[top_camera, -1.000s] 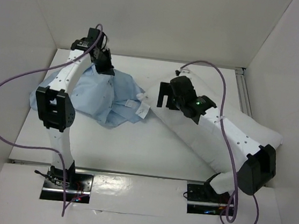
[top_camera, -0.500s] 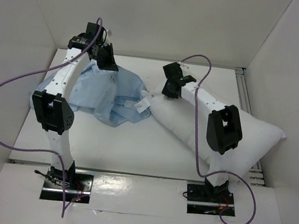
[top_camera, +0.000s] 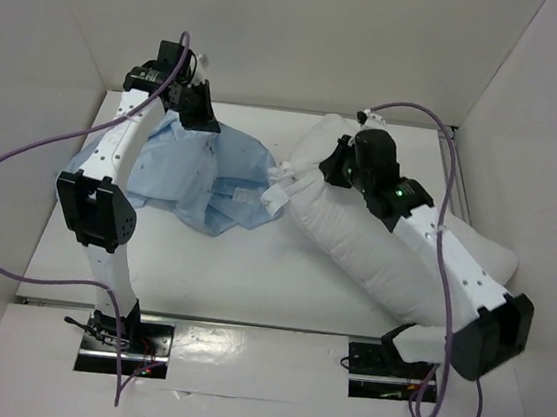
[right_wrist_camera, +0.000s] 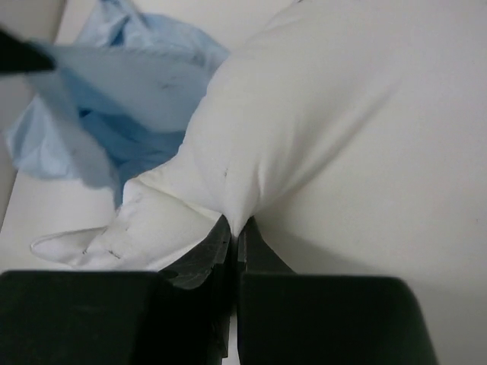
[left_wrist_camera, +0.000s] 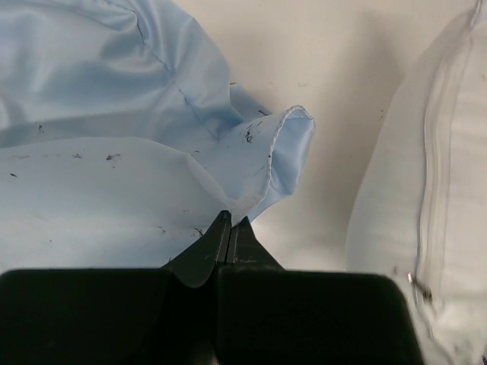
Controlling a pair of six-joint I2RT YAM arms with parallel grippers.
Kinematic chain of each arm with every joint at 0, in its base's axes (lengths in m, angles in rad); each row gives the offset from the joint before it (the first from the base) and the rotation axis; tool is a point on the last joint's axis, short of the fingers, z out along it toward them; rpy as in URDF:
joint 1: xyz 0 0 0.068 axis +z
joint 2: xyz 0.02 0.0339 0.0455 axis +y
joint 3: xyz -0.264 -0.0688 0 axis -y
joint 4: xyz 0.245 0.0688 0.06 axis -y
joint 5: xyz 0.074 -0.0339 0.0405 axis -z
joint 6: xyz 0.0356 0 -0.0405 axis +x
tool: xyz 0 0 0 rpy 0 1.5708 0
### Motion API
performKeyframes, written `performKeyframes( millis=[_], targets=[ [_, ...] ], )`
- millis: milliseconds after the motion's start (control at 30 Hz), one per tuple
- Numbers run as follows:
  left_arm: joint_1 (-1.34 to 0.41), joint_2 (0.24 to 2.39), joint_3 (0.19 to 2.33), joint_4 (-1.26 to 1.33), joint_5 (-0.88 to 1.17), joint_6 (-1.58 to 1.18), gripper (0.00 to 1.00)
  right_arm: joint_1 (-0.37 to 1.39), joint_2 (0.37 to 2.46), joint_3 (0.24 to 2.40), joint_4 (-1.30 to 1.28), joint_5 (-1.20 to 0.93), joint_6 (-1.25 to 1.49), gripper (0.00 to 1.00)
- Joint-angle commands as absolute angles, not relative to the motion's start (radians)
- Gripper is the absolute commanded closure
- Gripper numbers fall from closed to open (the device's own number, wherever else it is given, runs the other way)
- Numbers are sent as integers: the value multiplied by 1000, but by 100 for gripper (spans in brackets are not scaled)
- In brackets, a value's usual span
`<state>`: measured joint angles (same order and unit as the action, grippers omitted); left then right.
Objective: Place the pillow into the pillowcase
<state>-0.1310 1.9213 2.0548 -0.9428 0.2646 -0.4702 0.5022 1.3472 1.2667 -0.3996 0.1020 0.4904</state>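
The pale blue pillowcase (top_camera: 197,174) lies crumpled at the table's left, its back edge lifted. My left gripper (top_camera: 196,117) is shut on that raised edge; in the left wrist view the blue cloth (left_wrist_camera: 137,167) runs straight into my left gripper (left_wrist_camera: 231,222). The plump white pillow (top_camera: 375,245) stretches diagonally across the right side. My right gripper (top_camera: 336,167) is shut on a pinch of pillow fabric near its left end. In the right wrist view the pillow (right_wrist_camera: 342,114) bunches into my right gripper (right_wrist_camera: 236,224), and the pillowcase (right_wrist_camera: 114,99) hangs beyond.
White walls (top_camera: 34,60) close in the table on the left, back and right. A metal rail (top_camera: 456,173) runs along the right edge. Purple cables (top_camera: 1,167) loop off both arms. The pillow's tagged corner (top_camera: 278,196) points toward the pillowcase.
My right gripper went from open over the pillow to shut on its fabric near the left end, bunching it upward. The right arm swung out and back. The left arm rose slightly with the pillowcase.
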Motion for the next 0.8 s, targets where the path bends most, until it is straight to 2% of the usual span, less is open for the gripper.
performKeyframes(
  millis=[0, 67, 200, 467, 767],
  targets=[
    [-130, 1913, 2080, -937, 295, -446, 100, 567, 1174, 1160, -246, -70, 336, 100],
    [-130, 1924, 2080, -937, 304, -446, 100, 577, 1117, 1123, -212, -168, 282, 100],
    [-130, 1953, 2103, -927, 333, -446, 100, 638, 1163, 1160, -310, -297, 232, 100],
    [-130, 1948, 2079, -899, 365, -465, 100, 811, 1295, 1229, -360, -266, 166, 100],
    [-130, 1901, 2039, -910, 374, -425, 100, 853, 1417, 1302, -313, -230, 120, 100]
  ],
)
